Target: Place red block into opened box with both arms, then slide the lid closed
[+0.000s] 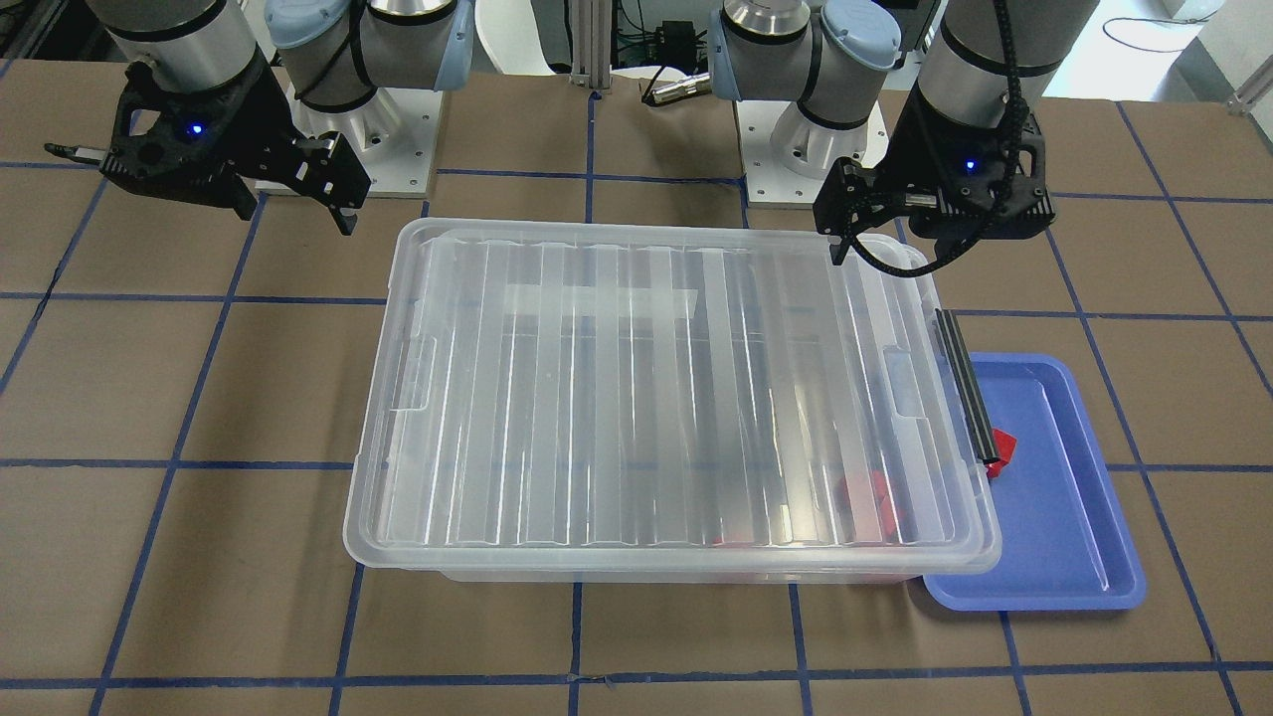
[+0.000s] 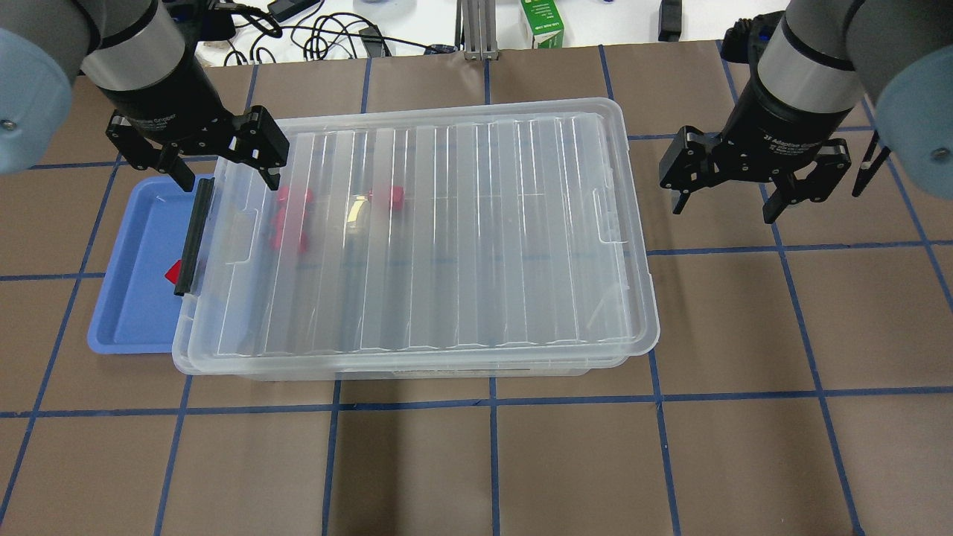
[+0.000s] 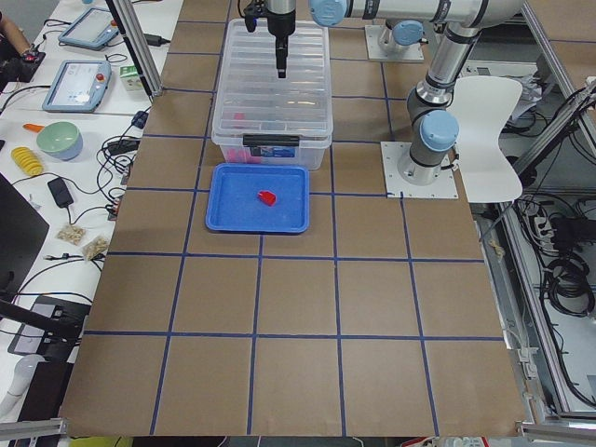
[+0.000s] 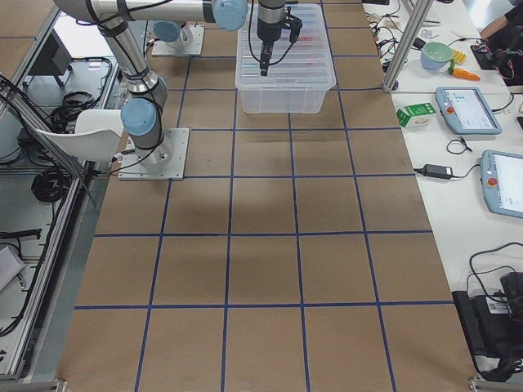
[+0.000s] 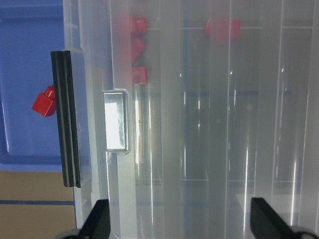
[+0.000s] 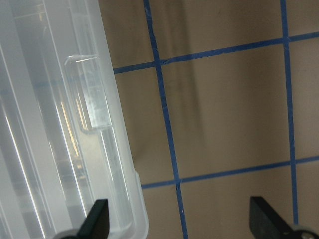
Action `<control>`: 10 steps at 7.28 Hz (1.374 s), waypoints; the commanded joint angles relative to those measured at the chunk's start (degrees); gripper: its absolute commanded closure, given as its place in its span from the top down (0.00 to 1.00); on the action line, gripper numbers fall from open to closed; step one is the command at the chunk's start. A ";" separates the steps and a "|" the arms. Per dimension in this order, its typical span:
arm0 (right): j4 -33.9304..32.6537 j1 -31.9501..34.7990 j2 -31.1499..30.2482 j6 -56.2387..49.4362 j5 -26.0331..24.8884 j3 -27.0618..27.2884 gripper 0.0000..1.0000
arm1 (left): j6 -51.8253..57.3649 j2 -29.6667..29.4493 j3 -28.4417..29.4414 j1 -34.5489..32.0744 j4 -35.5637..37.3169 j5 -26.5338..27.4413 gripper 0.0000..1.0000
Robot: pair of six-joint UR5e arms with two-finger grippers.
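The clear ribbed lid (image 2: 447, 223) lies over the box (image 1: 696, 574) and covers nearly all of it. Blurred through the lid, several red blocks (image 2: 292, 216) rest inside, near the robot's left end. One red block (image 1: 1002, 449) lies in the blue tray (image 1: 1064, 517), partly behind a black strip (image 1: 970, 393) on the box's end. My left gripper (image 2: 228, 179) hangs open above that end of the lid, holding nothing. Beyond the opposite end, my right gripper (image 2: 722, 210) is open over bare table. The left wrist view shows the lid (image 5: 209, 129) and the tray's red block (image 5: 45, 103).
The blue tray (image 2: 130, 298) is tucked against the box on the robot's left. A green carton (image 2: 541, 22) and cables (image 2: 327, 33) lie past the table's far edge. A side bench with tablets (image 3: 82, 84) and a bowl (image 3: 60, 140) runs along there.
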 commanded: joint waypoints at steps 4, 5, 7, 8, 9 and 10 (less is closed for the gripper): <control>-13.30 0.42 10.51 0.71 0.78 0.12 1.00 | 15.03 -0.36 -1.07 12.92 0.27 -0.10 1.00; -13.22 1.11 11.65 0.71 0.78 0.03 1.00 | 23.41 -1.24 -1.60 17.59 0.27 -1.59 1.00; -13.39 1.38 13.23 0.54 0.78 -0.23 1.00 | 38.11 -5.17 -4.14 24.36 5.59 -1.60 1.00; -13.39 1.39 13.33 0.36 0.78 0.12 1.00 | 47.31 -7.90 -7.55 28.84 12.24 -1.77 1.00; -13.39 1.39 13.85 0.19 0.87 0.12 1.00 | 48.44 -10.10 -10.63 29.49 18.05 -1.86 1.00; -13.57 1.39 14.12 0.10 0.87 0.12 1.00 | 50.37 -11.77 -11.18 29.50 19.07 -1.86 1.00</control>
